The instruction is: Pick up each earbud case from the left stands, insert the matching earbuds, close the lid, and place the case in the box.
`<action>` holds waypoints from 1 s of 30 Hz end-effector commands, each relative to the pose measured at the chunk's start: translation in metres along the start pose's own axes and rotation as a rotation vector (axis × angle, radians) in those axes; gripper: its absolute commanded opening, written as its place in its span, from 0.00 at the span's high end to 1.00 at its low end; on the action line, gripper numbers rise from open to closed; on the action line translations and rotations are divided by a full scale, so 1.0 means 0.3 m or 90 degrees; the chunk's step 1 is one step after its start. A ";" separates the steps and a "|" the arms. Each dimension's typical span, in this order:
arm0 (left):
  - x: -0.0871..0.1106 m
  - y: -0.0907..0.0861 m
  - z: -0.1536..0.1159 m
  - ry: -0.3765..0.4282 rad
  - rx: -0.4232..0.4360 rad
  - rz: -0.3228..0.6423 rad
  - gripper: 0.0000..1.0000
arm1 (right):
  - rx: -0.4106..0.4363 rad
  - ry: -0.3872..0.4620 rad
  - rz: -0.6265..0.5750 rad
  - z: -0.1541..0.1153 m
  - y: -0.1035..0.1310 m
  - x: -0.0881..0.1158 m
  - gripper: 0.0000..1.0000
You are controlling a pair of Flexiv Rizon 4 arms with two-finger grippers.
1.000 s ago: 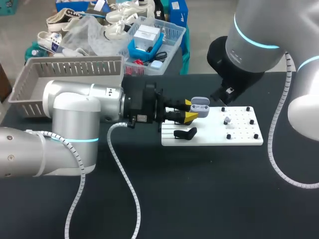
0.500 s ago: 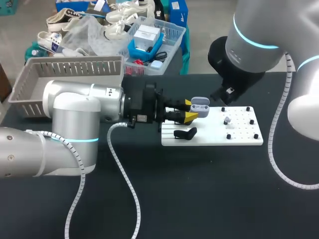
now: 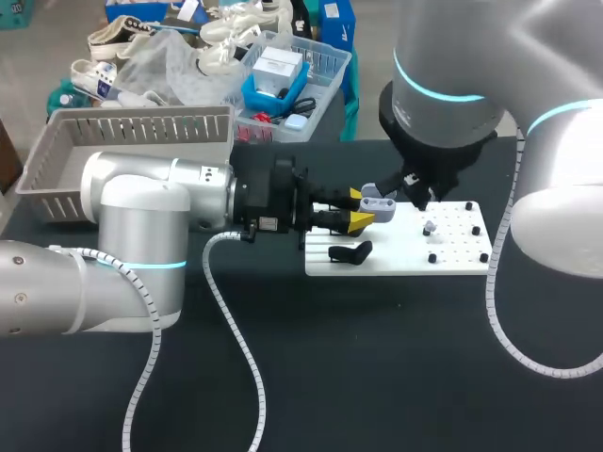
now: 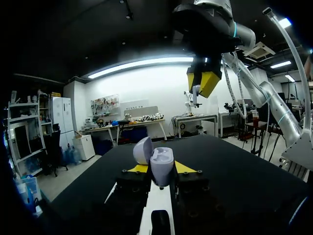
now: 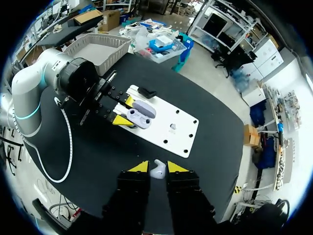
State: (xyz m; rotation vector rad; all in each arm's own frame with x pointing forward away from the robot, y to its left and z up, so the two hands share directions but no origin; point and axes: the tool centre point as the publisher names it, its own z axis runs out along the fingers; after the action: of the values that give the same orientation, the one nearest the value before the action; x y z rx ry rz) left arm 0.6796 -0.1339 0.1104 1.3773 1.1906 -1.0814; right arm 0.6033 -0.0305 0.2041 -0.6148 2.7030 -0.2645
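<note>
L gripper (image 3: 363, 208) clamped open case (image 3: 379, 199) at frame centre; R gripper (image 5: 153, 167), pinching earbud (image 5: 157, 170), hung above, just right.

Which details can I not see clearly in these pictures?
- Head view: the tips of the right gripper and its earbud are hidden under the right arm.
- Head view: the small grey piece on the white board is too small to identify.
- Head and right wrist views: the black piece on that board, stand or case, is unclear.
</note>
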 end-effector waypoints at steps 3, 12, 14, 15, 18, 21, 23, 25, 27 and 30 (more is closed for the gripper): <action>0.002 0.001 0.002 0.000 0.000 0.000 1.00 | 0.017 0.031 0.001 0.028 0.058 -0.039 1.00; 0.002 0.001 0.002 0.000 0.000 0.000 1.00 | 0.004 0.057 0.019 0.068 0.042 -0.074 1.00; 0.002 0.001 0.002 0.000 0.000 0.000 1.00 | -0.002 0.051 0.028 0.071 0.040 -0.081 1.00; 0.002 0.001 0.002 0.000 0.000 0.000 1.00 | -0.004 0.047 0.029 0.071 0.039 -0.082 1.00; 0.002 0.001 0.002 0.000 0.000 0.000 1.00 | -0.005 0.038 0.034 0.071 0.038 -0.082 1.00; 0.002 0.001 0.002 0.000 0.000 0.000 1.00 | -0.005 0.038 0.034 0.071 0.038 -0.082 1.00; 0.002 0.001 0.002 0.000 0.000 0.000 1.00 | -0.005 0.038 0.034 0.071 0.038 -0.082 1.00; 0.002 0.001 0.002 0.000 0.000 0.000 1.00 | -0.005 0.038 0.034 0.071 0.038 -0.082 1.00; 0.002 0.001 0.002 0.000 0.000 0.000 1.00 | -0.005 0.038 0.034 0.071 0.038 -0.082 1.00; 0.002 0.001 0.002 0.000 0.000 0.000 1.00 | -0.005 0.038 0.034 0.071 0.038 -0.082 1.00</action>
State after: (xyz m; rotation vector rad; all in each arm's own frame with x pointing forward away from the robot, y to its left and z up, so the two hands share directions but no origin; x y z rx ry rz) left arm 0.6796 -0.1339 0.1104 1.3773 1.1906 -1.0814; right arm 0.6296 -0.0103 0.1894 -0.5477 2.7805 -0.2640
